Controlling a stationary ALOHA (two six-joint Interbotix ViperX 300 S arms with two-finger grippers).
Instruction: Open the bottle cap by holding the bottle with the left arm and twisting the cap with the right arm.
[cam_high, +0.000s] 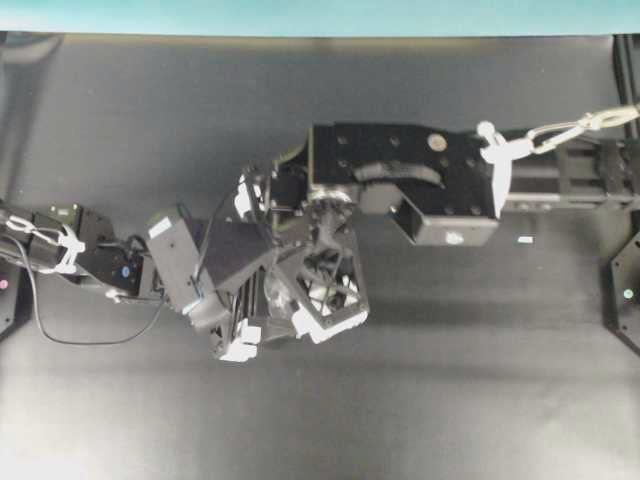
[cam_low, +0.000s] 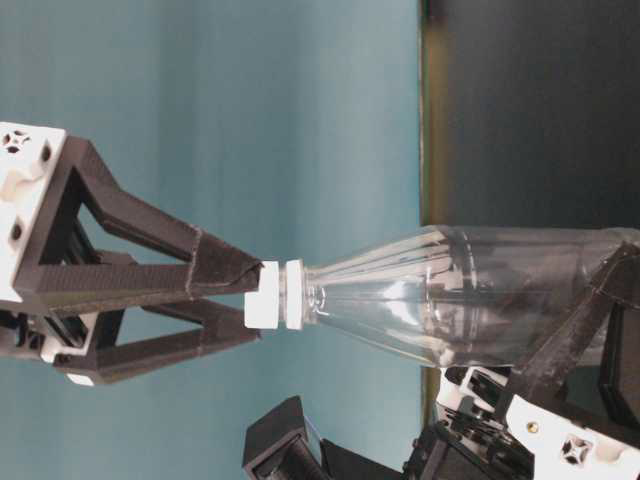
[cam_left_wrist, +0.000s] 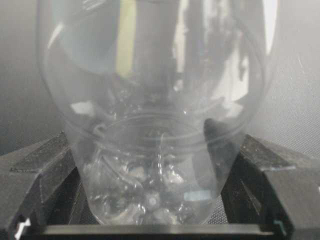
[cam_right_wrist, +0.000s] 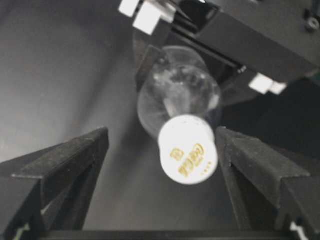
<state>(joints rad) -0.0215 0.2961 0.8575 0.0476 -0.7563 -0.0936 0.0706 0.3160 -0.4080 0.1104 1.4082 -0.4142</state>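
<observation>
The dark matte table (cam_high: 150, 400) lies bare on all sides of the two arms meeting at its middle, with only a small white scrap (cam_high: 525, 240) off beyond the bulky black right arm (cam_high: 420, 180) and the teal wall edge well behind. The slim black left arm (cam_high: 110, 262) reaches in from the other side; its white-tipped pincer (cam_left_wrist: 150, 220) is clamped on the lower body of the small clear plastic bottle (cam_low: 450, 300), a black finger (cam_left_wrist: 40, 170) pressing each flank. The right arm's lattice-framed pincer (cam_right_wrist: 162, 155) stands wide above it, the round white bottle cap (cam_right_wrist: 187, 149) sitting between its fingers, nearer the one on the right of the wrist view, with clear room on the other side. From table level one fingertip (cam_low: 235, 272) looks to meet the cap's edge; whether it truly touches I cannot tell.
</observation>
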